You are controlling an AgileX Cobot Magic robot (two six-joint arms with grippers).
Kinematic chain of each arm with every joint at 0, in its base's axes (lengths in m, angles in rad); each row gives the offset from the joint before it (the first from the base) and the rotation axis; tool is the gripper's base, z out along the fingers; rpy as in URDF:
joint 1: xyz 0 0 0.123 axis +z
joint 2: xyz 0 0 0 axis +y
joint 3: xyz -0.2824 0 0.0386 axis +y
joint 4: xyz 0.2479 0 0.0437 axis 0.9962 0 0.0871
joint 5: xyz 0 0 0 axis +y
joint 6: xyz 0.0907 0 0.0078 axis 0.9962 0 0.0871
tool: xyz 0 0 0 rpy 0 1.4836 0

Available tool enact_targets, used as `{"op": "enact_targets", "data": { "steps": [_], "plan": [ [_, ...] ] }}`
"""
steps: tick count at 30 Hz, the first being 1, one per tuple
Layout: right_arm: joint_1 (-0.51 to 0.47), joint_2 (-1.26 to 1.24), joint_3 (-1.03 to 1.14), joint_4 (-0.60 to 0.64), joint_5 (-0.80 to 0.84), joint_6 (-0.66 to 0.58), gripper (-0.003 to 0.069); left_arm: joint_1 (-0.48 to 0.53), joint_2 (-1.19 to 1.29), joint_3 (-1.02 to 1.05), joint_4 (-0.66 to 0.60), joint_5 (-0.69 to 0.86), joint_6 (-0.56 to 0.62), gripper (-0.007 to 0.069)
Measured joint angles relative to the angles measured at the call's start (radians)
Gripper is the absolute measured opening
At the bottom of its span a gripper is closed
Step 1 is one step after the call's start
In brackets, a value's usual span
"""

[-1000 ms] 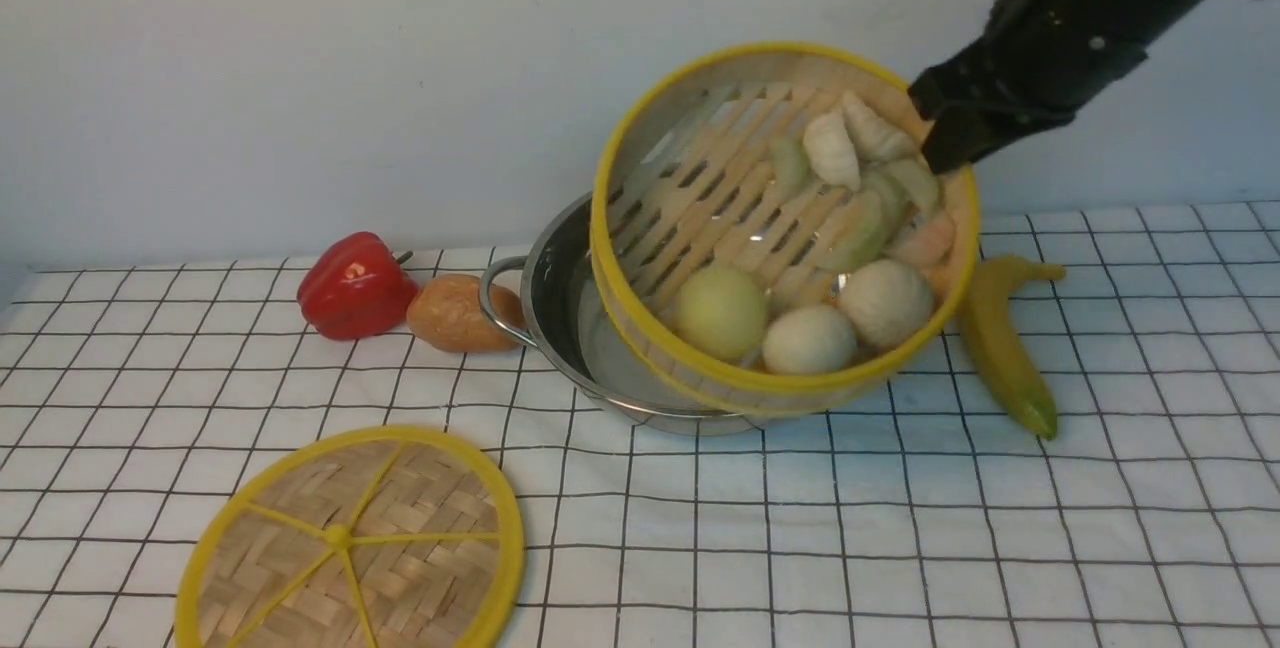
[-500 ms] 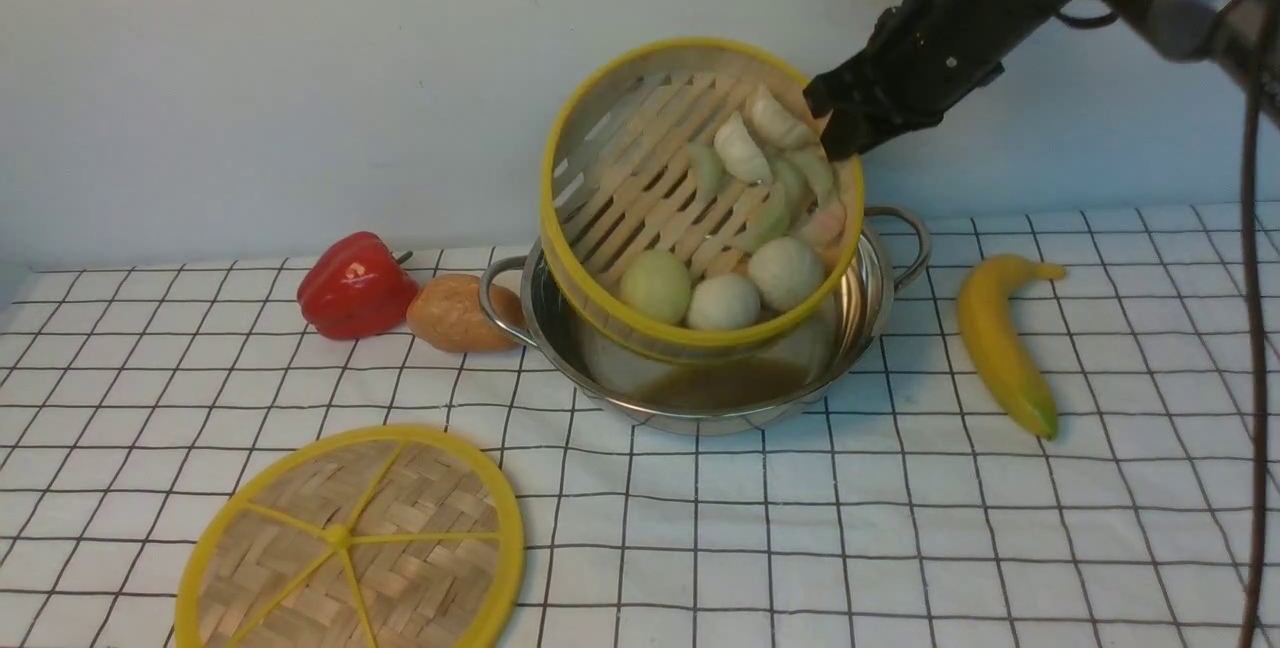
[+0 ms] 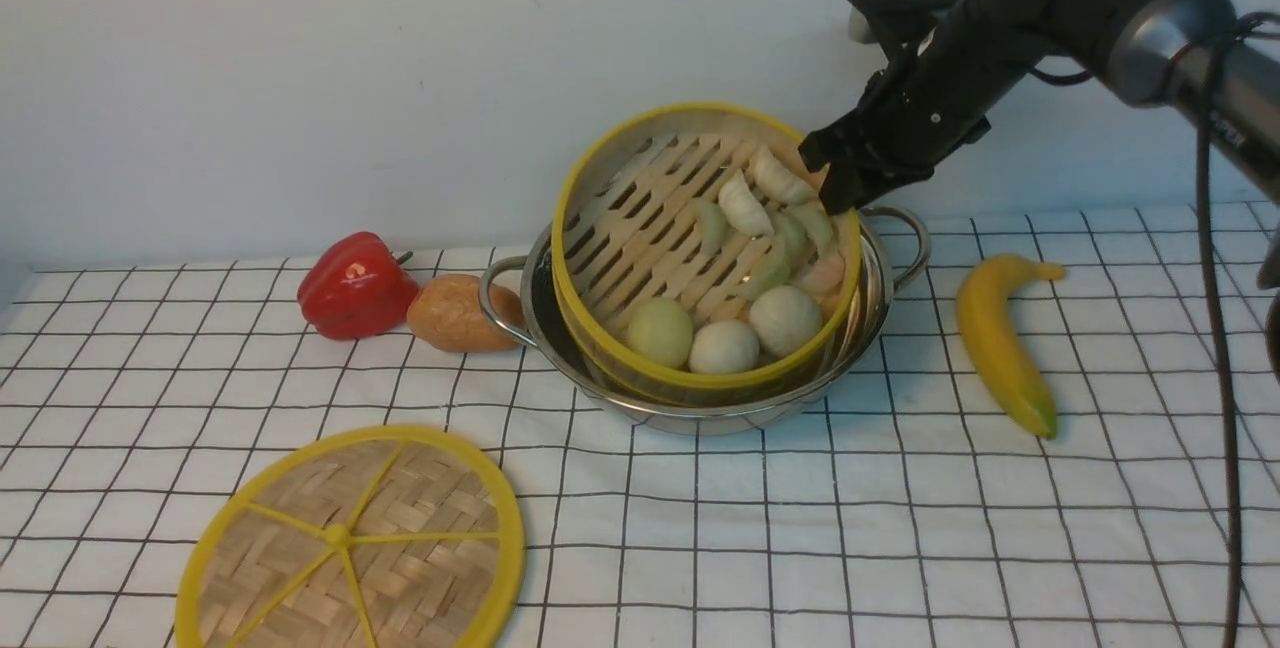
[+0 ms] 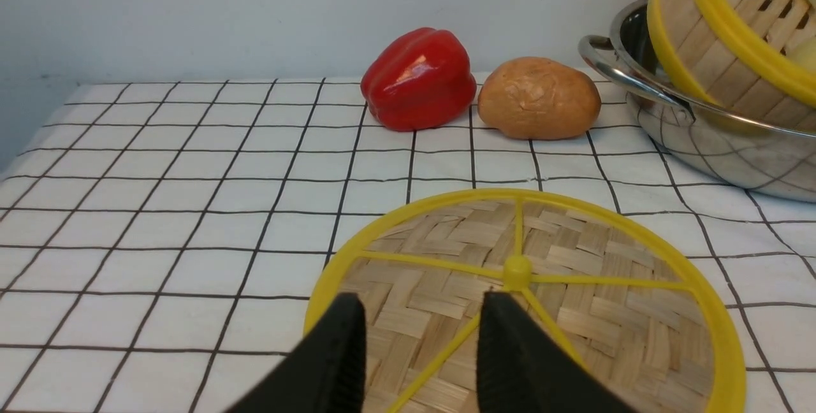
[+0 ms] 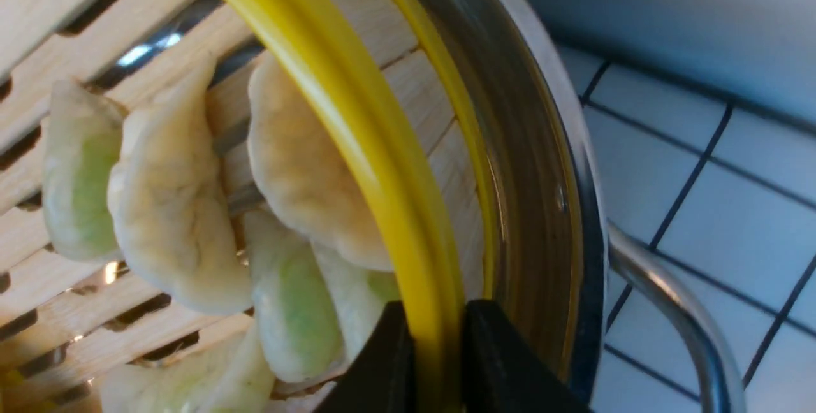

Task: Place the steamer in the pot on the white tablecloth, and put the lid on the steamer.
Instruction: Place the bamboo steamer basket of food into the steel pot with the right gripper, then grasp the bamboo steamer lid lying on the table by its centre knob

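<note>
lid [image 3: 350, 538] flat on white tablecloth [image 3: 900, 528] front-left, left gripper [image 4: 421, 349] short of it with jaws narrowly apart and empty, behind that steamer [image 3: 650, 228] tilted inside pot [image 3: 690, 416], far-right rim pinched by right gripper [image 3: 838, 190].

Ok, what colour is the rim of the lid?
Yellow; the lid shows it best in the left wrist view.

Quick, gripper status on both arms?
Left gripper: open, holding nothing, by the lid.
Right gripper: closed on the rim of the steamer.
</note>
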Motion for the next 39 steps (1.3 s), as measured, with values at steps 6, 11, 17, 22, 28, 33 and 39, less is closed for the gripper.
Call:
{"op": "enact_targets", "data": {
  "steps": [6, 11, 17, 22, 28, 33, 39],
  "plan": [
    [-0.001, 0.000, 0.041, -0.015, -0.005, 0.011, 0.0099, 0.000, 0.000, 0.000, 0.000, 0.000, 0.000, 0.0243],
    [-0.001, 0.000, 0.041, -0.016, -0.007, 0.012, 0.0099, 0.000, 0.000, 0.000, 0.000, 0.000, 0.000, 0.0243],
    [-0.001, 0.000, 0.041, -0.019, -0.010, -0.021, 0.0099, 0.000, 0.000, 0.000, 0.000, 0.000, 0.000, 0.0243],
    [-0.001, 0.000, 0.041, -0.007, -0.011, -0.041, 0.0195, 0.000, 0.000, 0.000, 0.000, 0.000, 0.000, 0.0243],
    [-0.001, -0.001, 0.041, -0.001, -0.011, -0.060, 0.0432, 0.000, 0.000, 0.000, 0.000, 0.000, 0.000, 0.0243],
    [-0.001, -0.001, 0.031, -0.001, -0.011, -0.061, 0.0496, 0.000, 0.000, 0.000, 0.000, 0.000, 0.000, 0.0243],
    [-0.001, -0.001, -0.137, 0.000, -0.008, -0.052, 0.0475, 0.000, 0.000, 0.000, 0.000, 0.000, 0.000, 0.0243]
  ]
}}
